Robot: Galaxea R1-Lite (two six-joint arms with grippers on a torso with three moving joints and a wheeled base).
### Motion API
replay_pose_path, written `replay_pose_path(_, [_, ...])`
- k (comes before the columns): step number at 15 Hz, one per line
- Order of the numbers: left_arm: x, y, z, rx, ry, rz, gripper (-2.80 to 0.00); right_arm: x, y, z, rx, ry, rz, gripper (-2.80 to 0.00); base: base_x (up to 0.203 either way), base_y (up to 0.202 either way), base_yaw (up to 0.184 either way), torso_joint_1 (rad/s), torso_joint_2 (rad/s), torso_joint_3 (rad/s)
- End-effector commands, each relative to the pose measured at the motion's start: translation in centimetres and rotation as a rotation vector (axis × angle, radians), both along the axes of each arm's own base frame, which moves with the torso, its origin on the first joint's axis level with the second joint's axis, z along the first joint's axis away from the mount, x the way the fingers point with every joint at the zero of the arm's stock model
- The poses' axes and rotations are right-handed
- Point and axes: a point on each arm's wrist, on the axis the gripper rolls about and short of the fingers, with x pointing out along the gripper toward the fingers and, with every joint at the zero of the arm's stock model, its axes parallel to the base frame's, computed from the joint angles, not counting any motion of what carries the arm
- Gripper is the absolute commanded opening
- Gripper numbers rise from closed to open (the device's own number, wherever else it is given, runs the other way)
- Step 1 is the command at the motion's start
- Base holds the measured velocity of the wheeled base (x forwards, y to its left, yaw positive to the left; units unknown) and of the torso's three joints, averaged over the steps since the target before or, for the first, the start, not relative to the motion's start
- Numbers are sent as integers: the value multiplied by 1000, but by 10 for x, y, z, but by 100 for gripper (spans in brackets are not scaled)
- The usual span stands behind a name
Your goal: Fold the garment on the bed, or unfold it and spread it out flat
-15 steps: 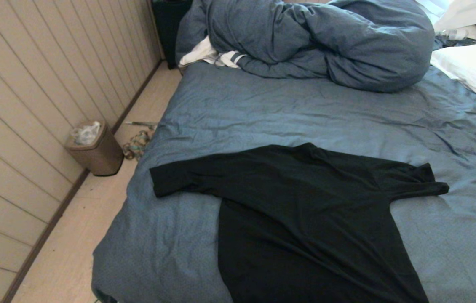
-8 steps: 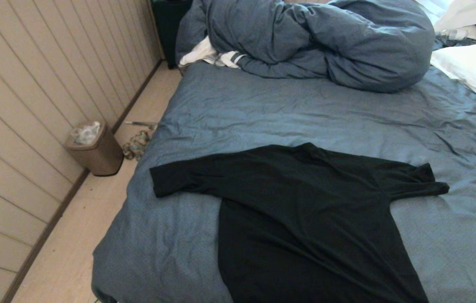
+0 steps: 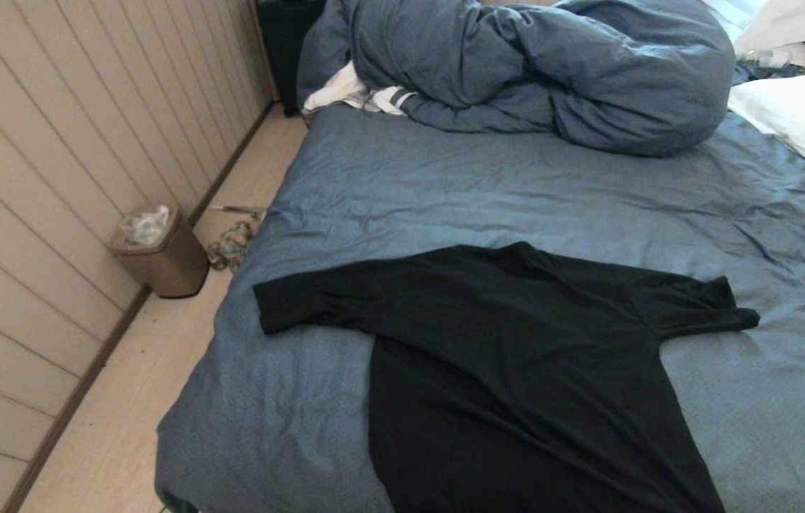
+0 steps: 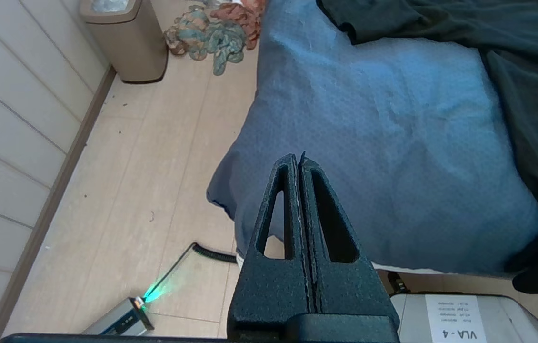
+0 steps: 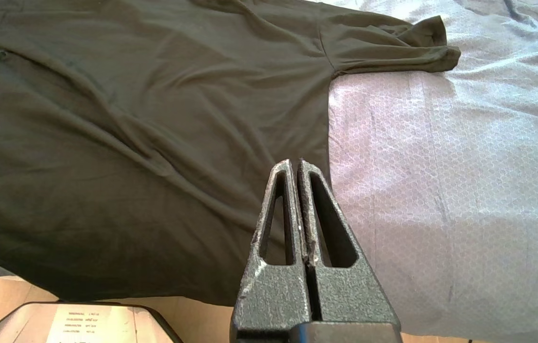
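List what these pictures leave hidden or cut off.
- T-shirt: hem cut off by the head view's bottom edge; in the right wrist view it drops over the bed edge.
- Its underside: hidden against the sheet.
- Left gripper, right gripper: outside the head view.
- Pillow: cut by the right edge.

The plain black garment (image 3: pixel 516 356) lies spread flat, sleeves out, on the bed's (image 3: pixel 445 192) wrinkled blue near edge.

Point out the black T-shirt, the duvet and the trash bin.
black T-shirt (image 3: pixel 516 335), head view, chest area.
duvet (image 3: pixel 552 64), head view, middle of the bunched heap.
trash bin (image 3: pixel 167 260), head view, front wall.
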Motion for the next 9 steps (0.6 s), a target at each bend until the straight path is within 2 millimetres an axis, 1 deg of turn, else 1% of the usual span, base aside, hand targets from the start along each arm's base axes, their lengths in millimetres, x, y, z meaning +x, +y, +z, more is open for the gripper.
replay_pose_path(1, [0,0,0,0,-1,0,-280,0,0,0,0,1,1,-280,0,0,0,0,0,0])
replay_pose_path(9, [0,0,0,0,-1,0,-280,0,0,0,0,1,1,-280,0,0,0,0,0,0])
